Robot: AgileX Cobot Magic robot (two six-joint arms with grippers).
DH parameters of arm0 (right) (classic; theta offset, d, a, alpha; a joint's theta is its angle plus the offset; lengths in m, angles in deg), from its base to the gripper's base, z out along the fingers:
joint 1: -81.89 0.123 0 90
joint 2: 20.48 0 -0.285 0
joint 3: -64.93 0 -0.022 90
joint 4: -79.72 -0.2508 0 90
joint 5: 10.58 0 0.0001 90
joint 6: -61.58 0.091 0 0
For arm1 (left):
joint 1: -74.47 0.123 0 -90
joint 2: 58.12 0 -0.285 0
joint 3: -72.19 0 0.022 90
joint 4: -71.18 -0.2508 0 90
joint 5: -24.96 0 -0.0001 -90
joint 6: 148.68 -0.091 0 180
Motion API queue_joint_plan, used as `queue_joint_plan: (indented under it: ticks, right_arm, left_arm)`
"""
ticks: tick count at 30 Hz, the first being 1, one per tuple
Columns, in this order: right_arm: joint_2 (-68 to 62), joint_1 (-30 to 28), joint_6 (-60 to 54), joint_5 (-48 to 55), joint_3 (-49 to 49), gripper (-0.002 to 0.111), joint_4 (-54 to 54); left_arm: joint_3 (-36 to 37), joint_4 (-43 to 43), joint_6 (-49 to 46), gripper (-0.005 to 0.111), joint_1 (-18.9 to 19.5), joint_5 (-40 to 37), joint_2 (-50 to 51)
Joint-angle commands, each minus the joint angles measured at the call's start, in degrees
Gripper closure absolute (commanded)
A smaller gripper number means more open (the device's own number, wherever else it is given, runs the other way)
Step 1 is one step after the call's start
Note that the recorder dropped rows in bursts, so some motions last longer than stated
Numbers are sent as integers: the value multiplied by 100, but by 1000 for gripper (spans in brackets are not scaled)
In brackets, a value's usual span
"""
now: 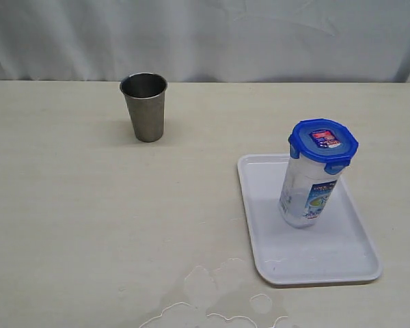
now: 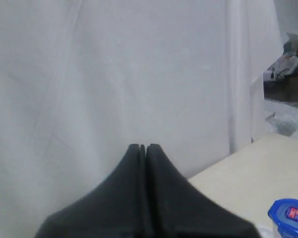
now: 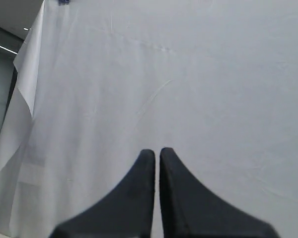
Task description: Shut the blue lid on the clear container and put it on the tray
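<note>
Tall, narrow clear plastic container point(image 1: 307, 195) with blue-green printed label, upright on flat white rectangular plastic tray point(image 1: 314, 263) with rounded corners and low raised rim. Placed in the tray's far half, base fully inside the rim, bare white tray surface on all sides and more of it toward the near edge.

Translucent blue rounded-square plastic lid point(image 1: 323, 142) seated on the container's mouth, small red-and-blue label facing up. Near snap flap folded down against the container wall; other flaps too hard to judge.

Tray flat on pale cream desk point(image 1: 75, 219), in the right part, closer to the near edge than to the far one.

Plain steel cup point(image 1: 145, 106), tapered, mouth up, near the far edge of the desk and left of centre, well apart from the tray.

Shallow puddle of clear liquid point(image 1: 212, 301) on the desk at the near edge, just beside the tray's near left corner.

White cloth backdrop point(image 1: 205, 34) behind the desk's far edge.

Left claw point(image 2: 143, 148): black fingers pressed together, nothing between them, raised and aimed at the white cloth, with a corner of the desk and the blue lid in sight beyond.

Right claw point(image 3: 156, 152): black fingers closed as well, only a hairline slit at the tips, nothing held, facing the white cloth.
</note>
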Motion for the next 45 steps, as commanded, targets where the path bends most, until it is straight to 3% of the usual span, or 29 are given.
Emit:
queue_joint_plan:
  ticks: [1, 5, 12, 17, 25, 45]
  right_arm:
    - [20, 166, -29, -146, -62, 104, 76]
    - [20, 502, -29, -121, -62, 104, 123]
    - [20, 944, -29, 63, -49, 104, 200]
    - [20, 944, -29, 203, -60, 104, 141]
    - [20, 944, -16, 550, -60, 104, 142]
    - [20, 944, -16, 817, -60, 104, 142]
  left_arm:
    - [423, 31, 316, 107, 7, -661, -1196]
    - [884, 31, 861, 107, 7, -1567, -2403]
    - [1902, 31, 873, 107, 7, -1530, -4548]
    - [2440, 47, 961, 107, 7, -1419, -4540]
    - [3949, 47, 961, 107, 7, -1467, -4540]
    - [3974, 47, 961, 107, 7, -1354, -4540]
